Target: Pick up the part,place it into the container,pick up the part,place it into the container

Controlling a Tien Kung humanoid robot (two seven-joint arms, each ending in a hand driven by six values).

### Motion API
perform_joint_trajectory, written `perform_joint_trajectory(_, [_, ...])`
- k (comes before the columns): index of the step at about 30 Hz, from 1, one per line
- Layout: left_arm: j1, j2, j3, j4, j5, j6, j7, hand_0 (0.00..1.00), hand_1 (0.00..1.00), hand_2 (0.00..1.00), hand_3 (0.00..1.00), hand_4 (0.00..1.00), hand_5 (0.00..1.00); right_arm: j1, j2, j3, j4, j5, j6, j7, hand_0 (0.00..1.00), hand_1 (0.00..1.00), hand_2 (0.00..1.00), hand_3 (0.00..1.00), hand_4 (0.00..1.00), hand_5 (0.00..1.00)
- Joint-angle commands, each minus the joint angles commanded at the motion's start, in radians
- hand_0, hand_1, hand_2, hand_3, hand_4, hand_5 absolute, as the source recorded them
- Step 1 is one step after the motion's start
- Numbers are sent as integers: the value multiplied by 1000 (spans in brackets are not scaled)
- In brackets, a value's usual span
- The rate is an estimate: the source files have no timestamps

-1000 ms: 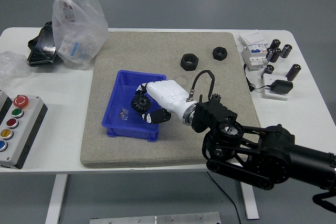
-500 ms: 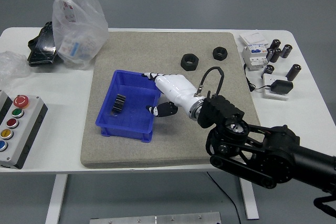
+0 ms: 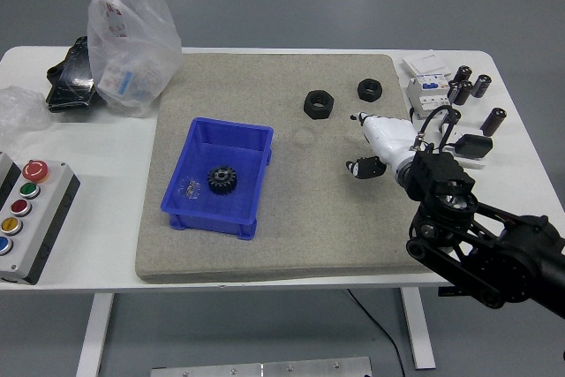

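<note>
A black gear (image 3: pixel 222 179) lies flat inside the blue bin (image 3: pixel 252 139) on the grey mat, next to a small clear packet (image 3: pixel 187 188). Two black hex nuts sit on the mat's far part, the larger nut (image 3: pixel 319 104) to the left of the smaller nut (image 3: pixel 370 89). My right hand (image 3: pixel 369 148), white with black fingertips, hovers over the mat's right side, below the smaller nut. Its fingers are relaxed and hold nothing. The left arm is out of sight.
A clear plastic bag (image 3: pixel 131 33) and a black object (image 3: pixel 69 77) stand at the back left. A button box (image 3: pixel 26 218) sits at the left edge. Several black cylinders (image 3: pixel 466 86), a white breaker (image 3: pixel 427 94) and a charger (image 3: pixel 468 146) crowd the right side.
The gear dropped from my right hand into the blue bin and settled flat. The hand then pulled away to the right, across the mat, with nothing in it. The bin shifted slightly.
</note>
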Motion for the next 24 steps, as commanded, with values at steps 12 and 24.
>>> perform_joint_trajectory(12, [-3, 0, 4, 0, -1, -2, -2, 627, 558, 554, 610, 656, 260, -5, 9, -40, -75, 48, -43, 12, 389, 588, 554, 648, 460, 143])
perform_joint_trajectory(24, [-4, -1, 6, 0, -2, -3, -3, 627, 561, 555, 612, 668, 262, -1, 25, -71, -109, 78, -150, 61, 368, 555, 495, 569, 585, 2])
